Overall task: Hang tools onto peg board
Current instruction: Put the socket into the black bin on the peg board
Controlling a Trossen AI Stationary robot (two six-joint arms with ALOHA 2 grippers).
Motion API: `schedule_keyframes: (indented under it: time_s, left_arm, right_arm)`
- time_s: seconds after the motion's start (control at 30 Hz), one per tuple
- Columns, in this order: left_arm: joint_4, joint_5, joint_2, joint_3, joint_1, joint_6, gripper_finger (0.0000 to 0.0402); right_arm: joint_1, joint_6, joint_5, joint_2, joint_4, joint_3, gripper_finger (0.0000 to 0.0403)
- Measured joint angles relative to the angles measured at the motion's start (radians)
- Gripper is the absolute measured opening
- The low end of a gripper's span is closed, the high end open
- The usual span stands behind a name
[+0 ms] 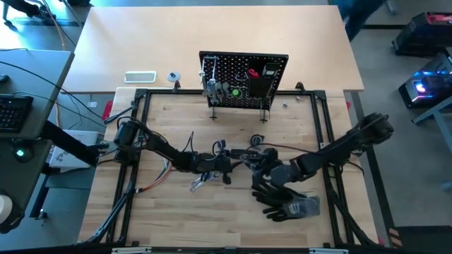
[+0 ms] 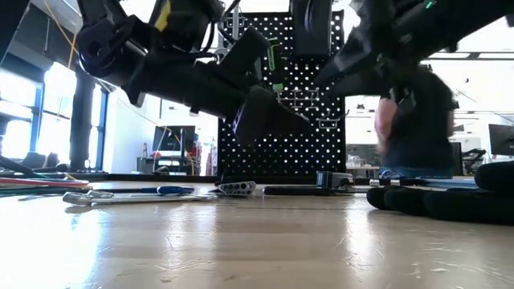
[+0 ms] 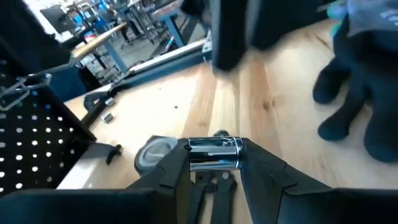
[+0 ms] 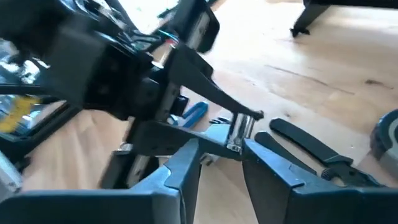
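The left gripper [image 3: 214, 163] pinches a silver cylindrical tool [image 3: 214, 153]; the right gripper [image 4: 221, 163] (spread) may fumble the mid-table handover.

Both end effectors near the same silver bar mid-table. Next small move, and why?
Probably open the right end effector wider and back it further off. The left end effector grips the silver bar at one end, the right one is open and clear of it, and the peg board is still some way off.

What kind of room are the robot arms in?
Probably a robotics lab or workshop. A wooden table holds a black peg board with tools hung on it, a keyboard sits to one side, and more workbenches stand behind.
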Motion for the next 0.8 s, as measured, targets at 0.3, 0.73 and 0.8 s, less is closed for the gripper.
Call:
schedule_keyframes:
  time_s: [0.3, 0.73, 0.8]
  left_arm:
    - [-0.029, 0.003, -0.101, 0.0, 0.0, 0.065, 0.0099]
    - [-0.434, 0.025, -0.466, 0.28, 0.036, 0.396, 0.0099]
    - [-0.542, 0.055, -0.489, 0.381, 0.069, 0.421, 0.0098]
  right_arm:
    - [0.072, 0.043, 0.038, -0.111, -0.289, 0.0, 0.0134]
    - [0.079, 0.116, 0.039, -0.056, -0.516, 0.0, 0.0134]
    - [0.071, 0.107, 0.046, -0.044, -0.515, 0.0, 0.0134]
